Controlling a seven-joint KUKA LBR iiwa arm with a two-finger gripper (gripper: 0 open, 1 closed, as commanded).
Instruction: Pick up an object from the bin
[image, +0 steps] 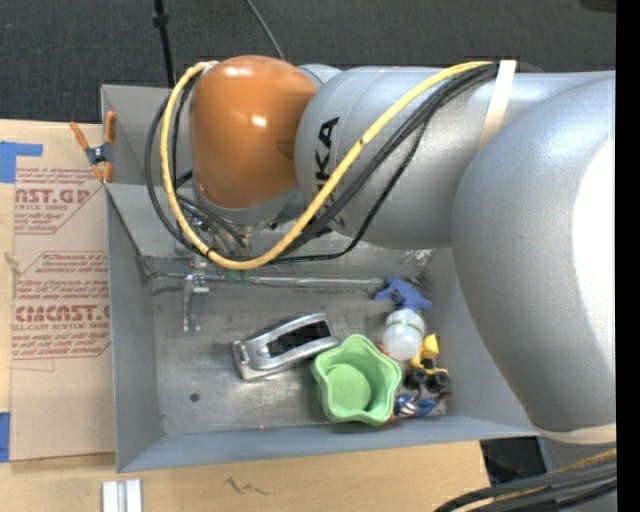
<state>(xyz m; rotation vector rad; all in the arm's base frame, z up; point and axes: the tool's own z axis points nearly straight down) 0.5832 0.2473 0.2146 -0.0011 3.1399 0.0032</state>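
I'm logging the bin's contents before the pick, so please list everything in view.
bin: one, grey metal, holds the rest
cup: one, green, scalloped, front right
metal tool: one, silver, just left of the cup
rounded thing: one, white, behind the cup
blue piece: one, behind the white thing
small pieces: a heap, yellow, dark, blue, right of the cup
thin rod: one, grey, across the middle
arm: one, silver-grey, from the right
wrist cover: one, orange
cables: yellow and black, looped round the cover

Silver arm (520, 180), orange cover (245, 125), yellow cable (245, 265)
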